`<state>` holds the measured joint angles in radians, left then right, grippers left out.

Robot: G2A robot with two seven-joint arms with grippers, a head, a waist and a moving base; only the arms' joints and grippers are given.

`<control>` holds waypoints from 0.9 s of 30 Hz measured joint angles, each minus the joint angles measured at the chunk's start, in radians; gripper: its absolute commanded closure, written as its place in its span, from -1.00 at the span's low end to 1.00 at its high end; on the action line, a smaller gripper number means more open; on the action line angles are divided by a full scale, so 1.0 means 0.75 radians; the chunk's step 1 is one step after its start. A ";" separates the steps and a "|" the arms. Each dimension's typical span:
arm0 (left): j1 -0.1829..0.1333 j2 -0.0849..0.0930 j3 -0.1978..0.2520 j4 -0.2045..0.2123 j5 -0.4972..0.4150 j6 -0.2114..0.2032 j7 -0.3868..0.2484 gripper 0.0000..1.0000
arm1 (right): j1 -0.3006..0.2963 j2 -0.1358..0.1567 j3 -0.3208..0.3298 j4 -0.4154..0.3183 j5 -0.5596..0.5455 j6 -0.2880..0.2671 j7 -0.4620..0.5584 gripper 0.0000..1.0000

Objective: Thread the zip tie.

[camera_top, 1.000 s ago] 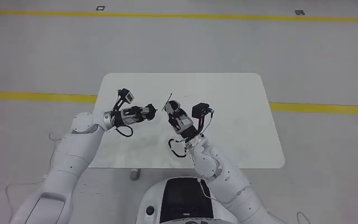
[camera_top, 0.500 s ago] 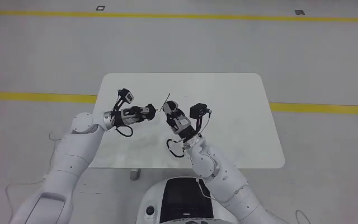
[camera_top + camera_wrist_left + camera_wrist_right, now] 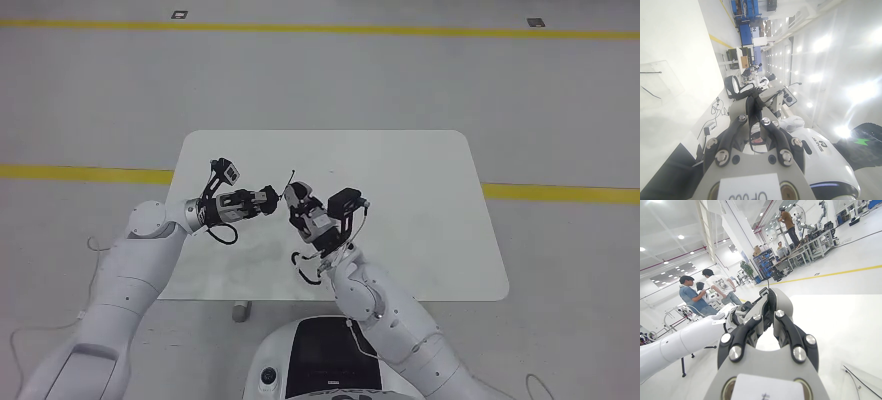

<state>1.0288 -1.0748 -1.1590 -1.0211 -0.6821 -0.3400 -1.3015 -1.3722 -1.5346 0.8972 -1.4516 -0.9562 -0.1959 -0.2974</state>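
Roughly mid-task, by my read: pickup done, threading not.

- right gripper (image 3: 297, 196): centre-left of the top view, above the table (image 3: 420, 170). Fingers pinched together on the zip tie (image 3: 768, 285). Its thin tail pokes straight out past the fingertips, free in the air.
- left gripper (image 3: 753, 106): just beside the right one in the top view, tips facing it, small gap between. Fingers pressed together on a black strap that runs back between them in the left wrist view. I take it for the other end of the same tie, probably the head end. Too small to confirm.
- No sign of the tail sitting in the head slot. Both ends look held and aimed at each other, not joined.

Left to do, as I judge it: line the tail tip up with the slot, push it through, pull it snug. The tail is thin and floppy, so a small angle error means a miss.

Containers:
- clear tray (image 3: 668, 79): flat on the table, upper left of the left wrist frame. It holds spare ties (image 3: 651, 72), two visible, lying loose and apart from each other.
- Its corner also shows at the lower right of the right wrist frame, with ties in it. Both grippers are well apart from the tray.
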 measured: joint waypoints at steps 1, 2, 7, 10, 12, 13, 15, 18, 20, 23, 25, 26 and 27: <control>0.000 0.000 0.000 0.000 0.000 0.000 0.000 1.00 | 0.004 -0.002 -0.004 0.006 -0.006 0.008 -0.004 1.00; 0.000 0.000 0.000 0.000 0.000 0.000 0.000 1.00 | 0.008 -0.003 -0.008 0.011 -0.011 0.016 -0.007 1.00; 0.000 0.000 0.000 0.000 0.000 0.000 0.000 1.00 | 0.025 -0.010 -0.021 0.036 -0.028 0.043 -0.023 1.00; 0.000 0.000 0.000 0.000 0.000 0.000 0.000 1.00 | 0.029 -0.013 -0.025 0.042 -0.038 0.054 -0.037 1.00; 0.000 0.000 0.000 0.000 0.000 0.000 0.000 1.00 | 0.030 -0.014 -0.026 0.044 -0.043 0.060 -0.046 1.00; 0.000 0.000 0.000 0.000 0.000 0.000 0.000 1.00 | 0.030 -0.014 -0.026 0.045 -0.045 0.062 -0.050 1.00; 0.000 0.000 0.000 0.000 0.000 0.000 0.000 1.00 | 0.029 -0.015 -0.025 0.045 -0.045 0.065 -0.058 1.00; 0.000 0.000 0.000 0.000 0.000 0.000 0.000 1.00 | 0.026 -0.016 -0.022 0.042 -0.045 0.061 -0.064 1.00; 0.000 0.000 0.000 0.000 0.000 0.000 0.000 1.00 | 0.023 -0.016 -0.021 0.039 -0.049 0.059 -0.062 1.00; 0.000 0.000 0.000 0.000 0.000 0.000 0.000 1.00 | 0.021 -0.016 -0.021 0.037 -0.054 0.058 -0.057 1.00; 0.000 0.000 0.000 0.000 0.000 0.000 0.000 1.00 | 0.020 -0.016 -0.021 0.037 -0.055 0.058 -0.055 1.00; 0.000 0.000 0.000 0.000 0.000 0.000 0.000 1.00 | 0.020 -0.016 -0.021 0.037 -0.055 0.058 -0.054 1.00; 0.000 0.000 0.000 0.000 0.000 0.000 0.000 1.00 | 0.020 -0.016 -0.021 0.037 -0.055 0.058 -0.053 1.00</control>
<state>1.0288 -1.0748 -1.1590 -1.0211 -0.6821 -0.3400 -1.3015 -1.3573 -1.5469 0.8815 -1.4239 -0.9976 -0.1526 -0.3373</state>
